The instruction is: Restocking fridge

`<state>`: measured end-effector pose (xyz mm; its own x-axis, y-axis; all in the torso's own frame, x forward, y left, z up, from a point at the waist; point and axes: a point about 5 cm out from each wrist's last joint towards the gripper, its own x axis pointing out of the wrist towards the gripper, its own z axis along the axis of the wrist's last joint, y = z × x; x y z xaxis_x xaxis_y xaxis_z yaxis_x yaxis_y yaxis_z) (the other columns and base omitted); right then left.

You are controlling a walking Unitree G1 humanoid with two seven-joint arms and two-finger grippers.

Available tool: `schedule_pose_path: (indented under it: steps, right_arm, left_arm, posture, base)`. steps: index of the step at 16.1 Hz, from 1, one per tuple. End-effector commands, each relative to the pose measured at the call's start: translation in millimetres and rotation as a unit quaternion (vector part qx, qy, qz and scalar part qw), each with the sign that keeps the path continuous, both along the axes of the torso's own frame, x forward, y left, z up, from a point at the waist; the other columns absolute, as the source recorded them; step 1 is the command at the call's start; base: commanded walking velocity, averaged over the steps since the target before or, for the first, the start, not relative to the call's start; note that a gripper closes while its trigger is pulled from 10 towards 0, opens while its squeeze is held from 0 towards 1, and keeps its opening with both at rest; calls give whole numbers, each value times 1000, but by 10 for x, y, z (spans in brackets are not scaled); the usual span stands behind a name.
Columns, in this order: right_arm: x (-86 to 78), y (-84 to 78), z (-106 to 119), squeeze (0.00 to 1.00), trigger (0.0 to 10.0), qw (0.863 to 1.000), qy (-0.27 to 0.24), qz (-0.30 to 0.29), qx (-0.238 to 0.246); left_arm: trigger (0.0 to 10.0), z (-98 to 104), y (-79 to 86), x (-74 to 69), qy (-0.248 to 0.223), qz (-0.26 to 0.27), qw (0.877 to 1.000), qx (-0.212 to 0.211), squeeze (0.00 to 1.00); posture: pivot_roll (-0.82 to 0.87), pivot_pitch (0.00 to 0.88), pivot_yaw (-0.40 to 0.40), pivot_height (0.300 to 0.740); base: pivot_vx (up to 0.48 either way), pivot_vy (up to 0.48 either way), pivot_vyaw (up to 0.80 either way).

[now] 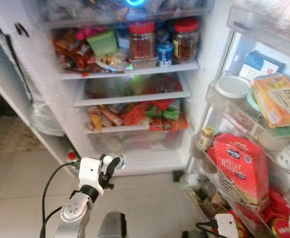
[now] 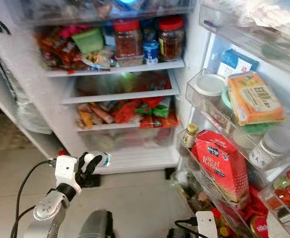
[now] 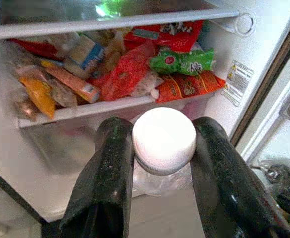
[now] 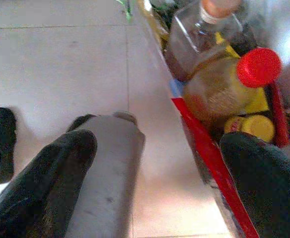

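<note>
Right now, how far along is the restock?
Done: the fridge stands open with its shelves and door racks already full. In hand: the left claw grips a white-capped bottle before the lower shelves. Left: place it inside. The right claw hangs open, empty.

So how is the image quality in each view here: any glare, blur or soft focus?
Left eye view: a blue-white light glares at the fridge's top edge and the shelves look soft. Right eye view: the same softness. Left wrist view: the white-capped bottle in the left pincer is bright and washed out. Right wrist view: the right pincer fingers are near and blurred, and the floor looks overexposed.
</note>
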<state>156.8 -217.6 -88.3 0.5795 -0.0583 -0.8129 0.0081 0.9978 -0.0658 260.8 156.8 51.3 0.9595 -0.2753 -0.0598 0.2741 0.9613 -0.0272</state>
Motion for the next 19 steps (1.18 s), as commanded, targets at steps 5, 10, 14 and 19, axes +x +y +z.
schedule_pose_path:
  steps: [5, 10, 14, 19]
  right_arm:
    - [-47, 29, -27, 0, 10000, 1000, 11, 3, 5]
    - [-42, 30, -25, 0, 10000, 1000, 10, 3, 8]
    - [-40, 34, -22, 0, 10000, 1000, 6, 4, 11]
    - [-30, 33, -17, 0, 10000, 1000, 3, 9, 9]
  left_arm:
    - [10000, 60, 28, 29, -10, 9, 1000, 2, 0]
    - [10000, 66, 24, 37, -11, 10, 1000, 2, 0]
    - [10000, 65, 19, 30, -12, 8, 1000, 3, 0]
    - [10000, 66, 2, 36, -13, 6, 1000, 4, 0]
  posture:
    - [97, 96, 42, 645]
    - [98, 99, 39, 641]
    - [99, 99, 39, 641]
    - [96, 99, 36, 636]
  base:
    - [0, 0, 0]
    - [0, 0, 0]
    - [0, 0, 0]
    - [0, 0, 0]
